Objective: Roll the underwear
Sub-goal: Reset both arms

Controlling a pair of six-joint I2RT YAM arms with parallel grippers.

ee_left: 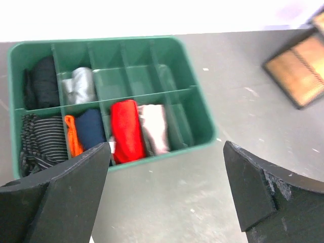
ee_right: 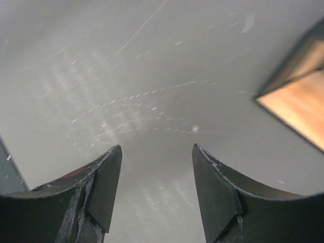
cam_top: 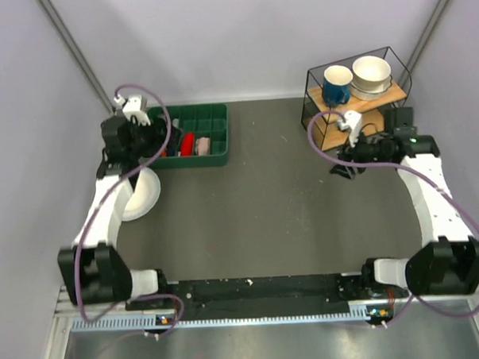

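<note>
The green tray [cam_top: 209, 117] stands at the back left, and the left wrist view shows it [ee_left: 200, 121] divided into compartments. One back compartment holds a light grey cloth roll [ee_left: 81, 86], which may be the underwear; I see no lettering on it. No spread-out grey garment shows in any view. My left gripper [cam_top: 154, 142] hovers at the tray's near left side, open and empty [ee_left: 166, 152]. My right gripper [cam_top: 341, 167] is open and empty [ee_right: 157, 149] above bare table, in front of the wire rack.
The tray also holds red [ee_left: 126, 129], pink [ee_left: 154, 126], dark blue, orange, striped and black rolls. A white rounded object [cam_top: 143, 196] lies under my left arm. A wire rack [cam_top: 355, 95] with a blue mug and bowls stands back right.
</note>
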